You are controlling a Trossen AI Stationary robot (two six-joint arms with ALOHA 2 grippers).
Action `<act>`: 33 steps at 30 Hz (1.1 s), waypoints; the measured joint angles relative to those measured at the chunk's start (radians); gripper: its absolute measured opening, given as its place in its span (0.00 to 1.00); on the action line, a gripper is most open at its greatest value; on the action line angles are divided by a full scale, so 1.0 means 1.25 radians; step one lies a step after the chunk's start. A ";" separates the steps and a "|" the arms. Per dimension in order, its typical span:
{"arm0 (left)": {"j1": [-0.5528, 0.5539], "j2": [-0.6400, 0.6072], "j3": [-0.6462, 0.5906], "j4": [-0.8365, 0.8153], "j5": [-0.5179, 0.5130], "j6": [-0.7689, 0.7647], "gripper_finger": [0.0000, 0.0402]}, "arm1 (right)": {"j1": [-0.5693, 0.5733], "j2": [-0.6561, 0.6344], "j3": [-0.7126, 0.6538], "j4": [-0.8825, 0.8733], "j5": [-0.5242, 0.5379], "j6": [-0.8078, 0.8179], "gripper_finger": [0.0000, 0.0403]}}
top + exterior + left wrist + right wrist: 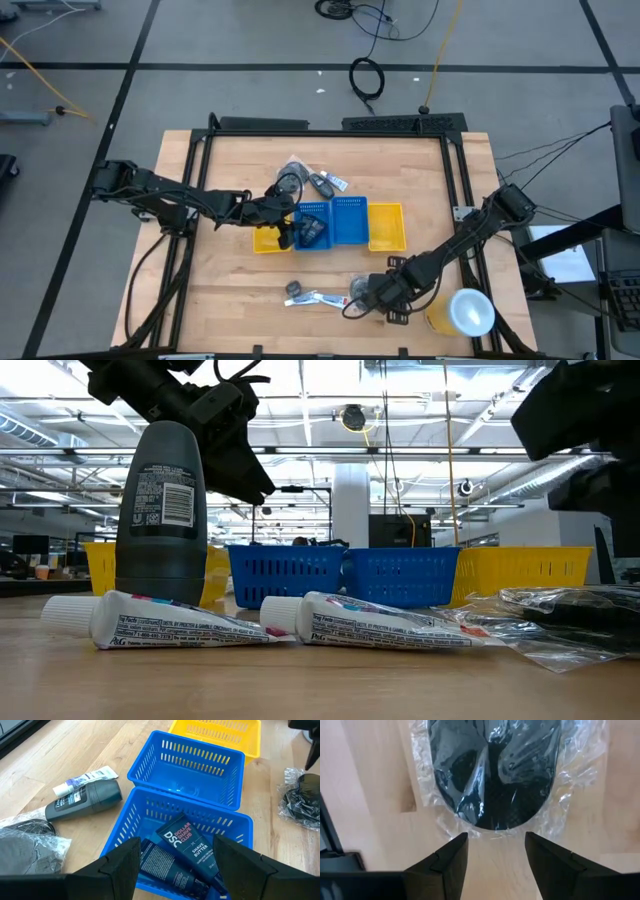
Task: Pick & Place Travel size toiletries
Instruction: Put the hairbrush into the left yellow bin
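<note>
Jaws both open | right gripper (492,851) over bagged pad (492,770) | advice: centre, descend, pinch plastic | left gripper (172,857) above blue tray (150,805)

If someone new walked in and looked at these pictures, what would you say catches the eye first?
Probably the row of blue and yellow trays mid-table, with the left gripper open over a blue tray that already holds dark shave-butter tubes. Next, the right gripper, open at the near edge, hovering right above a dark mesh pad in clear wrap. Close to the low camera, an upright dark deodorant stick towers over two white tubes.
</note>
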 joint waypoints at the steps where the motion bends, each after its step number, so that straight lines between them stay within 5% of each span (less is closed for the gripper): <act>1: 0.000 0.000 0.000 0.000 0.000 0.000 0.61 | 0.000 0.000 -0.008 0.010 0.000 0.000 0.47; 13: 0.000 0.000 0.000 0.000 -0.001 0.000 0.61 | -0.001 -0.004 -0.104 0.133 0.044 0.009 0.43; 19: 0.000 0.000 0.000 0.000 -0.001 -0.001 0.61 | -0.001 -0.003 -0.132 0.136 0.065 0.014 0.30; 25: 0.000 0.000 0.000 0.000 -0.001 -0.001 0.61 | -0.002 -0.002 -0.149 0.129 0.063 0.041 0.04; 33: 0.000 0.000 0.000 0.000 -0.002 -0.001 0.61 | -0.002 -0.044 -0.151 0.135 0.069 0.049 0.01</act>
